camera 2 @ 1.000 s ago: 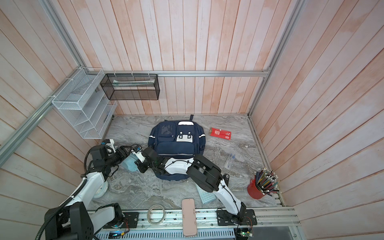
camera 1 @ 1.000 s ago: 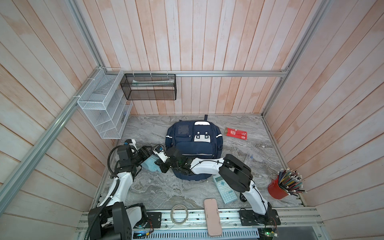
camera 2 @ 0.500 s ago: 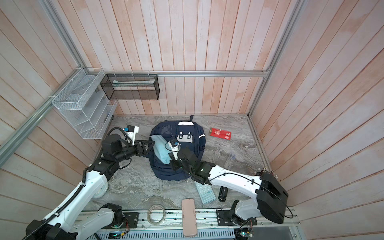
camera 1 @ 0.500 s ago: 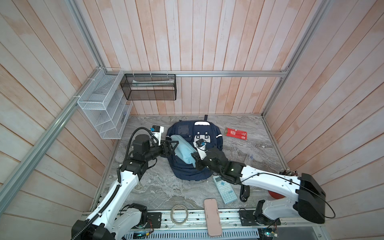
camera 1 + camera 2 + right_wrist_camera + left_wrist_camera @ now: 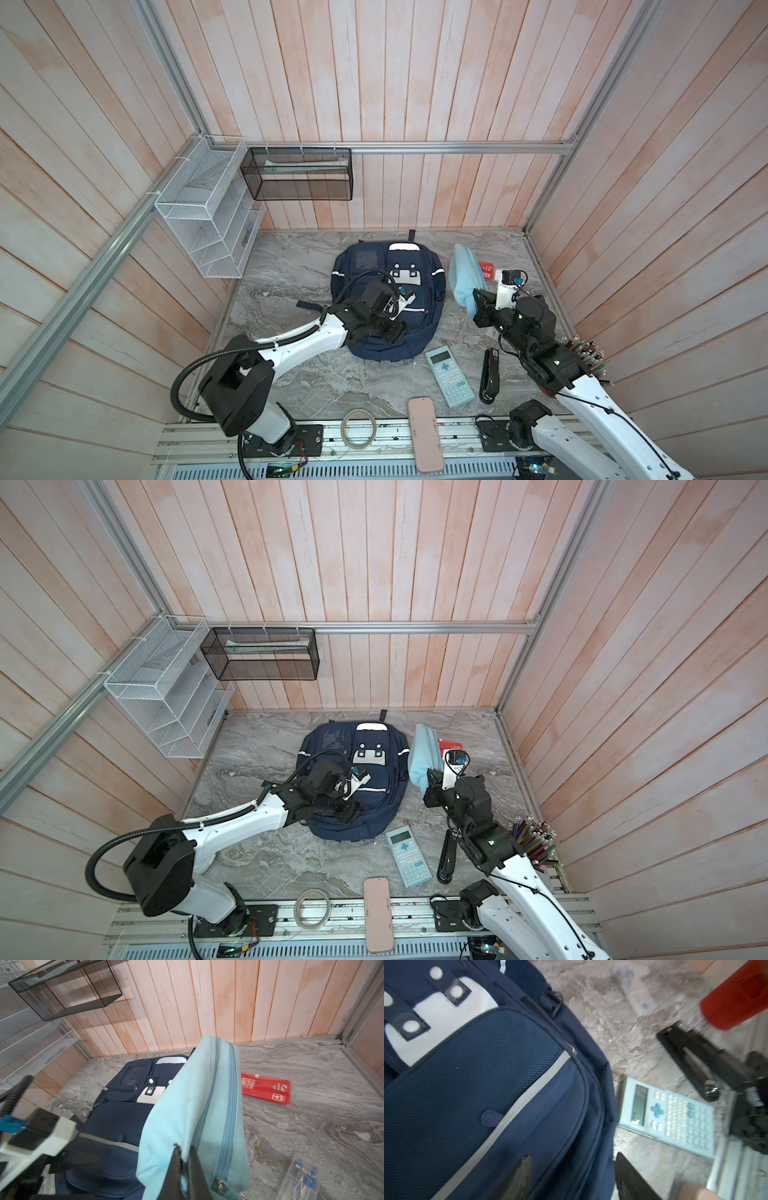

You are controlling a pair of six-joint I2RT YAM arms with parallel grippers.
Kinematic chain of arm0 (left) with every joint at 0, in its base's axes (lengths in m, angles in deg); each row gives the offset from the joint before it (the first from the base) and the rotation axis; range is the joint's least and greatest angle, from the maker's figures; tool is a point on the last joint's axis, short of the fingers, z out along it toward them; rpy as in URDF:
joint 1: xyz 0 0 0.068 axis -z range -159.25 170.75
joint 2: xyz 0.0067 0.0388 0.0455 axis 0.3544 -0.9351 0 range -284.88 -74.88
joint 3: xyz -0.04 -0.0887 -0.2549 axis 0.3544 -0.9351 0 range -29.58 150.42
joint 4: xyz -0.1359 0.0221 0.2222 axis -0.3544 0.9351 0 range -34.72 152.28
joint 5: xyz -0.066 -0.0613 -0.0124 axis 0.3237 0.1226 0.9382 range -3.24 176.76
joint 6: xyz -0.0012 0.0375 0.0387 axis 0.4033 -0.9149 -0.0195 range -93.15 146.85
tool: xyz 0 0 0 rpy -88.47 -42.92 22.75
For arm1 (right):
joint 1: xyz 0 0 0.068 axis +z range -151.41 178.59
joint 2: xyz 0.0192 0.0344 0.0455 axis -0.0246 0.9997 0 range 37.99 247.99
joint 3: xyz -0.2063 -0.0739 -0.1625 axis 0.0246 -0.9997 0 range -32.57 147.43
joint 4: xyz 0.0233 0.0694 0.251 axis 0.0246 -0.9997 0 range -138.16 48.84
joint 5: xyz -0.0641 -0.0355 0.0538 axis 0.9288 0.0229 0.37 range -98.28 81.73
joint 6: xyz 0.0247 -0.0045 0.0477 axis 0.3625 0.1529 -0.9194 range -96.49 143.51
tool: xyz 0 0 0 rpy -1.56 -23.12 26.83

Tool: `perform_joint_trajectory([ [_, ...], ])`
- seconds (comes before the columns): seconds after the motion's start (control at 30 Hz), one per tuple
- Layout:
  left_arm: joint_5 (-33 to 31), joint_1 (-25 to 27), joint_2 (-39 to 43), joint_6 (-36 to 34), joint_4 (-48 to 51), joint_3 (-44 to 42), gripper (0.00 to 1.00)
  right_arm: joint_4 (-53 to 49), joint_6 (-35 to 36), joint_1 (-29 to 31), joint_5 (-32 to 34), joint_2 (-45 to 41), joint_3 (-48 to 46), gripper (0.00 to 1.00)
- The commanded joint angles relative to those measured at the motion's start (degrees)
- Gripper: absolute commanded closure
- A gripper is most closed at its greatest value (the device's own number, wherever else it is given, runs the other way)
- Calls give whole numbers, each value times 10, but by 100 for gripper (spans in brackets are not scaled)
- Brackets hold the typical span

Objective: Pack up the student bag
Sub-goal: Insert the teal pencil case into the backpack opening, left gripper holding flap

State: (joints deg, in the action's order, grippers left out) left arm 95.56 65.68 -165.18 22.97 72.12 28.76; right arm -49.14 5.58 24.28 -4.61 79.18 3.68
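The student bag (image 5: 422, 328) (image 5: 382, 800) is a navy backpack lying flat on the marble floor, front pockets up. My left gripper (image 5: 395, 330) (image 5: 572, 1159) hovers open over its near edge. One finger is above the fabric and the other is at the bag's rim, with nothing between them. To the right of the bag, my right gripper (image 5: 478, 305) (image 5: 184, 1148) is shut on a corner of a light-blue zipped pouch (image 5: 463, 274) (image 5: 422, 750) (image 5: 197, 1105). It holds the pouch up off the floor.
A light-blue calculator (image 5: 449, 376), a black stapler (image 5: 489, 374) and a pink case (image 5: 424, 432) lie near the front, beside a tape roll (image 5: 358, 428). A red packet (image 5: 266, 1088) lies behind the pouch. A cup of pencils (image 5: 536, 841) stands far right. Wire shelves (image 5: 208, 216) hang on the left wall.
My right arm has swung the pouch from the bag's left side, across the bag, to its right side. My left gripper has moved onto the bag's near edge.
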Motion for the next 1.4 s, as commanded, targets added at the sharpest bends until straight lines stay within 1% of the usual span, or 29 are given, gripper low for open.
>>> perform_joint_trajectory([
  [0.0,-113,1,-24,-37,10,28,35,0,-7,-2,-53,3,-8,100],
  [0.07,-140,0,-31,-30,-8,31,37,10,-10,-2,-71,6,-14,100],
  [0.1,-143,1,-35,-36,-14,32,43,16,-13,-2,-82,7,-18,100],
  [0.13,-144,1,-41,-39,-14,36,46,20,-15,-3,-94,7,-21,100],
  [0.27,-140,1,-70,-48,-12,47,46,29,-29,-3,-122,3,-32,100],
  [0.33,-142,1,-77,-49,-13,51,61,38,-38,-3,-143,-3,-44,100],
  [0.37,-148,1,-78,-45,-16,54,73,41,-43,-3,-155,-7,-50,100],
  [0.4,-155,0,-77,-39,-21,58,88,43,-46,-2,-171,-11,-55,100],
  [0.43,-162,-2,-77,-29,-26,64,99,44,-51,-3,-185,-16,-60,100],
  [0.47,-153,-10,-78,-9,-27,74,100,44,-55,-2,-200,-21,-65,100],
  [0.57,-30,-40,-80,40,-15,117,100,47,-70,-2,-245,-46,-80,100],
  [0.6,-14,-41,-80,54,-9,133,100,52,-79,-1,-254,-55,-88,100],
  [0.67,-7,-41,-86,76,13,173,100,58,-91,1,-269,-66,-99,100],
  [0.77,-8,-41,-92,79,56,230,100,55,-95,9,-269,-74,-110,100],
  [0.83,-20,-41,-97,79,77,256,100,49,-99,9,-267,-81,-112,100],
  [0.87,-36,-41,-101,79,87,265,100,48,-103,9,-264,-87,-114,100],
  [0.93,-64,-48,-108,88,104,276,100,33,-112,9,-237,-101,-114,100],
  [0.97,-64,-58,-108,108,104,274,100,19,-108,9,-225,-109,-112,100],
  [1.07,-12,-93,-92,148,81,248,100,-14,-109,10,-200,-140,-104,100],
  [1.17,35,-120,-81,167,67,234,100,-35,-114,9,-195,-167,-96,100],
  [1.27,38,-126,-75,177,65,237,100,-50,-114,9,-192,-169,-89,100],
  [1.37,41,-131,-63,190,60,243,100,-68,-116,10,-217,-165,-82,100],
])
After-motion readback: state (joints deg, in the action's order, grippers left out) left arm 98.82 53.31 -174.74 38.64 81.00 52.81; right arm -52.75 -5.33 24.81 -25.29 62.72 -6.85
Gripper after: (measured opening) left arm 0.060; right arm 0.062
